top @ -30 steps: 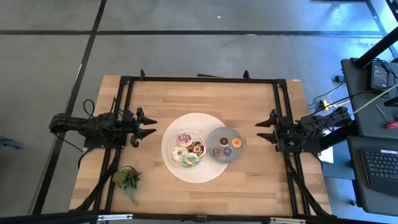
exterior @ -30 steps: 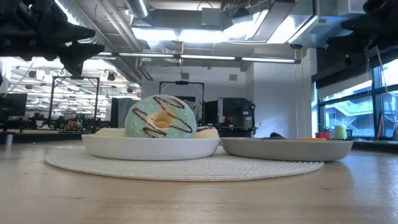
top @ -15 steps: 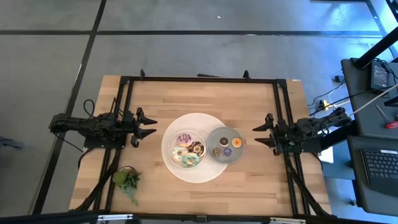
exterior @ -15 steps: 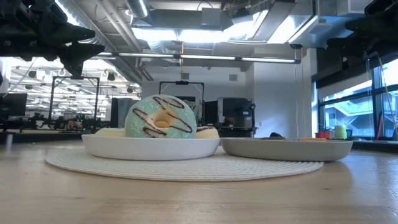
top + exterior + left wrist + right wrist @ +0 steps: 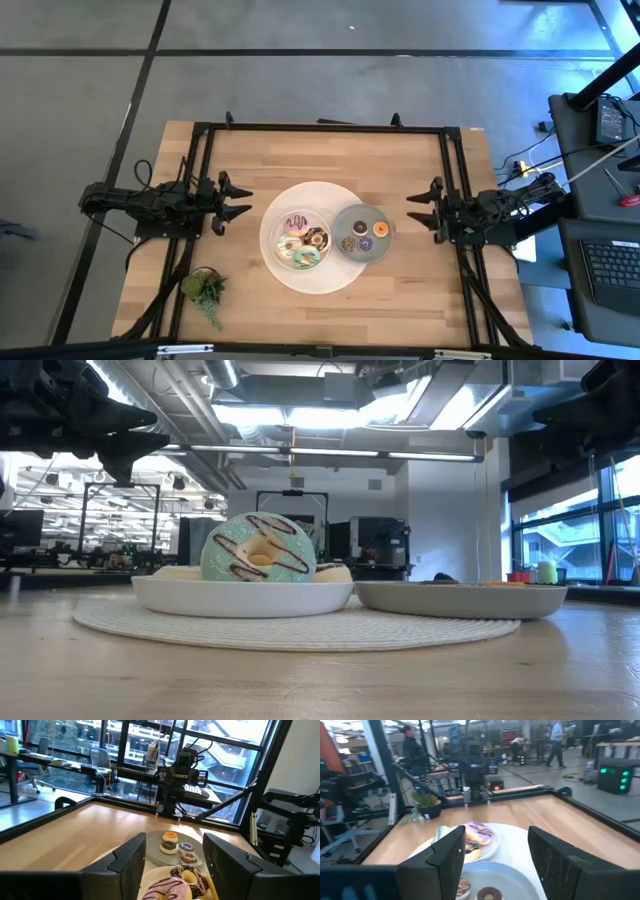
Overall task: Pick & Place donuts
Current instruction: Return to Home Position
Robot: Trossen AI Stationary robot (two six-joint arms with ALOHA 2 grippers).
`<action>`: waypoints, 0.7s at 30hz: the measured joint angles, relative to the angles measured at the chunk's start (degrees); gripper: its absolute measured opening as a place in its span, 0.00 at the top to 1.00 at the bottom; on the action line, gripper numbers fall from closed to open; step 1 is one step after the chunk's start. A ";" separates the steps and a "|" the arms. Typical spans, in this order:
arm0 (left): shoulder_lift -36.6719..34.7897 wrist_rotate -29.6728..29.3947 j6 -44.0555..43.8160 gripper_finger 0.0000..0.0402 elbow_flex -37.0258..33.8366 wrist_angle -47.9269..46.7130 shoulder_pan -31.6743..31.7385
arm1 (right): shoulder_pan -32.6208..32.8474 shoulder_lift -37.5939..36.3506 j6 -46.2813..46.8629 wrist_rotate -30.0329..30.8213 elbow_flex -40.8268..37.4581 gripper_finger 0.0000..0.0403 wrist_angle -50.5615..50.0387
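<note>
Several larger donuts lie in a white dish [image 5: 298, 240]; a pink one [image 5: 167, 889] and a chocolate one [image 5: 190, 876] show in the left wrist view. A green donut with chocolate stripes [image 5: 258, 548] stands on edge in that dish. Four mini donuts [image 5: 364, 236] lie in the grey dish [image 5: 361, 214] beside it. My left gripper [image 5: 238, 203] hovers open, level, left of the dishes. My right gripper [image 5: 412, 211] hovers open, level, on their right. Both point at the dishes and hold nothing.
Both dishes stand on a round white mat [image 5: 330, 275] at the middle of the wooden table. A small green plant [image 5: 205, 289] sits near the table's front left corner. A black frame [image 5: 320, 128] runs along the table's edges. People move in the room beyond.
My right gripper has shifted a little toward the dishes and turned slightly, still open. The donuts, the dishes and my left gripper have kept still.
</note>
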 joint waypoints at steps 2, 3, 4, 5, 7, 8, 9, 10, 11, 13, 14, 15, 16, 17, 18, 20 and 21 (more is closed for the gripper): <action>0.00 -0.02 0.02 0.52 0.00 0.01 0.00 | 0.00 0.00 -0.40 0.71 -0.01 0.46 -0.23; 0.00 -0.02 0.25 0.52 0.00 0.01 0.00 | 0.00 0.00 -0.67 0.67 -0.01 0.46 -0.31; 0.00 -0.02 0.48 0.52 0.00 0.01 0.00 | 0.00 0.00 -0.86 0.62 -0.02 0.46 -0.32; 0.00 -0.22 0.87 0.52 0.00 0.04 0.00 | 0.00 0.01 -1.16 0.62 -0.01 0.46 -0.36; 0.00 -1.13 1.44 0.52 0.00 0.52 0.00 | 0.00 0.11 -2.59 0.62 -0.98 0.46 1.29; 0.00 -1.73 1.82 0.53 0.00 1.11 0.00 | 0.00 0.11 -3.44 0.60 -2.30 0.46 3.33; 0.00 -2.30 2.28 0.53 0.00 1.95 0.00 | 0.00 0.11 -4.16 0.59 -3.98 0.46 5.98; 0.00 -2.65 2.76 0.53 0.00 2.85 0.00 | 0.00 0.22 -5.30 0.23 -4.81 0.46 7.94; 0.00 -2.76 3.35 0.53 0.00 3.88 0.00 | 0.00 0.49 -5.98 -0.68 -4.77 0.46 7.84; 0.00 -2.30 4.71 0.52 0.00 5.81 0.00 | 0.00 0.79 -7.72 -1.93 -4.32 0.46 8.39; 0.00 -2.11 5.16 0.52 0.04 6.15 0.00 | 0.00 0.70 -8.09 -1.92 -4.28 0.46 8.63; 0.00 -2.05 5.37 0.52 0.14 6.27 -0.01 | 0.00 0.64 -8.14 -1.58 -4.24 0.46 8.91; 0.00 -2.06 5.40 0.52 0.18 6.39 -0.02 | 0.00 0.66 -8.03 -1.21 -4.22 0.46 8.78; 0.00 -2.10 5.44 0.52 0.20 6.39 0.00 | 0.00 0.66 -7.90 -0.67 -4.22 0.46 8.57; 0.00 -2.13 5.48 0.52 0.20 6.37 0.00 | 0.00 0.66 -8.22 -0.15 -4.22 0.46 8.59; 0.00 -2.13 5.46 0.52 0.20 6.13 0.00 | 0.00 0.63 -8.52 1.19 -4.22 0.46 8.63; 0.00 -2.08 5.34 0.52 0.20 5.74 0.00 | 0.00 0.63 -8.47 2.13 -4.22 0.46 8.45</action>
